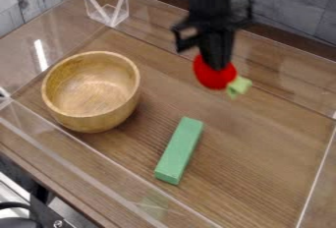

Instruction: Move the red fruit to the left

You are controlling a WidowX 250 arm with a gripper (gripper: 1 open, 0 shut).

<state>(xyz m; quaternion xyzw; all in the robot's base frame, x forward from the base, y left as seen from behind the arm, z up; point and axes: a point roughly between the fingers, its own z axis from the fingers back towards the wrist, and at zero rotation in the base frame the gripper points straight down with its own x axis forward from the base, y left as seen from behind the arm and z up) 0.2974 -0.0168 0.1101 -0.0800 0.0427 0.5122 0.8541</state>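
The red fruit [211, 72] hangs above the wooden tabletop with its light green leafy stub [238, 87] sticking out to the lower right. My black gripper [214, 60] points straight down and is shut on the fruit's upper part. Fruit and gripper are lifted clear of the table, right of the wooden bowl [90, 91] and up-right of the long green block [180, 149]. The image is motion-blurred around the arm.
Clear acrylic walls [79, 173] fence the table along the front and left sides. A clear plastic stand [106, 9] sits at the back left corner. The bowl occupies the left part, and the green block lies near the front centre.
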